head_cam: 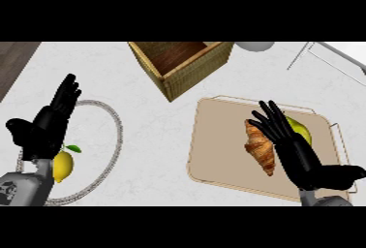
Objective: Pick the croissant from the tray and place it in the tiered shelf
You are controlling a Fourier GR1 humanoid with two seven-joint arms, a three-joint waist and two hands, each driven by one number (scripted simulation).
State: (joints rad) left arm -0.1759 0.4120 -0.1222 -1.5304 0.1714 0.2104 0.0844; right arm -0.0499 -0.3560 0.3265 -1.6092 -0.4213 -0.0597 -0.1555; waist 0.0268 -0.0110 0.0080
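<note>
Nearest, left of the tray (214, 145), the left hand (44, 127) rests with fingers straight and relaxed, holding nothing, above a round wire-rimmed plate (114, 127) carrying a lemon (64, 165). Over the tray, the right hand (295, 145) has its fingers spread straight and grasps nothing, beside the croissant (259, 146), which lies on the tray. A yellow-green fruit (300, 130) sits on the tray, partly hidden by that hand. Beyond the tray stands a wicker shelf box (187, 65). No writing can be read anywhere.
</note>
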